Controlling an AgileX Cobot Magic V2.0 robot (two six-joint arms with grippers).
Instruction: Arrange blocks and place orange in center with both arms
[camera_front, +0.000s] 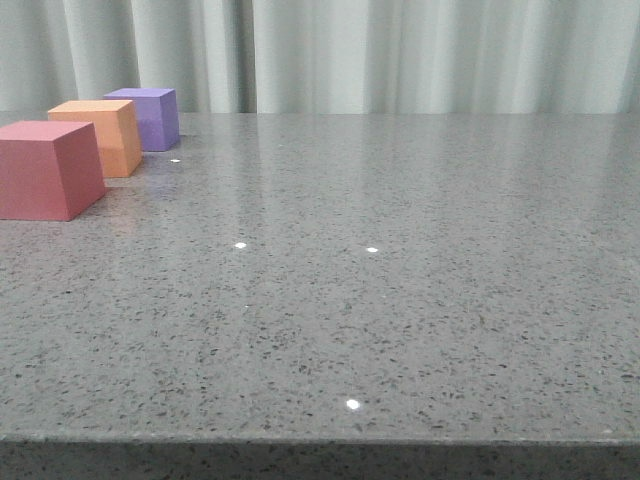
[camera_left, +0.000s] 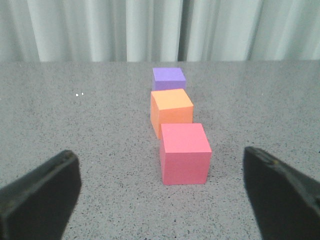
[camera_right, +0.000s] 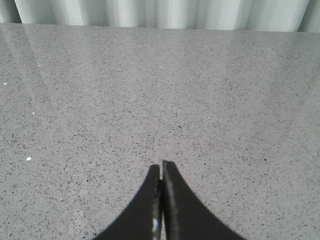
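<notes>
Three cubes stand in a row on the grey speckled table at the far left of the front view: the red-pink cube (camera_front: 45, 168) nearest, the orange cube (camera_front: 101, 135) in the middle, the purple cube (camera_front: 146, 117) farthest. The left wrist view shows the same row: red-pink (camera_left: 184, 153), orange (camera_left: 171, 111), purple (camera_left: 169, 78). My left gripper (camera_left: 160, 187) is open wide and empty, its dark fingers (camera_left: 42, 192) set back from the red-pink cube. My right gripper (camera_right: 161, 167) is shut on nothing above bare table. Neither gripper shows in the front view.
The grey table (camera_front: 400, 260) stretches to the right and front, with its front edge (camera_front: 320, 440) low in the front view. Pale curtains (camera_front: 400, 50) hang behind the table's far edge.
</notes>
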